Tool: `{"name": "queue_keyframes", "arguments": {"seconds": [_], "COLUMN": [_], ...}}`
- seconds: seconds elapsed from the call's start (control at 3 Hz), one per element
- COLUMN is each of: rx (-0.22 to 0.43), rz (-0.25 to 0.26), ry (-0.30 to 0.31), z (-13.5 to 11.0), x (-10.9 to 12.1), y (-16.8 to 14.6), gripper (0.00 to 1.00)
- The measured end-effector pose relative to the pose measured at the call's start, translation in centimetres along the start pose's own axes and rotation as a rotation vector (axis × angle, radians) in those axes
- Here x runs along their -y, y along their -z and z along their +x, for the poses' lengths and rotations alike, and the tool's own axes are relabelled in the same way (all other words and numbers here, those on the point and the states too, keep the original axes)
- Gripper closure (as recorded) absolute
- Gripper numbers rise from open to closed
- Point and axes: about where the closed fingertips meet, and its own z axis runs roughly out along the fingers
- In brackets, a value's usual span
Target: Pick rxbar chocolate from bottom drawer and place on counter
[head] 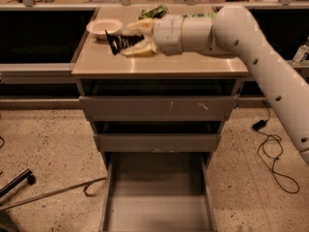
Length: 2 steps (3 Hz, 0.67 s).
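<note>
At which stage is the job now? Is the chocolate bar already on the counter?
Done: the rxbar chocolate is out of an upper drawer. In hand: the gripper holds it clamped just over the counter, beside a white bowl. Left: set the bar down on the counter and release it.

Bowl (103, 27) crowds the gripper (128, 42) over the counter (164, 65) (front strip free).
</note>
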Motion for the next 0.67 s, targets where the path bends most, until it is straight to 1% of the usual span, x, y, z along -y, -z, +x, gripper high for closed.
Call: {"name": "queue_keyframes", "arguments": {"seconds": [0.33,0.67], "rx": [0.009,0.009], "rz": [0.051,0.051], "ry": [0.017,0.017], "z": [-0.78,-0.78], "x": [2.8,2.81], "y": [1.33,1.33], "gripper": [1.0,1.0]}}
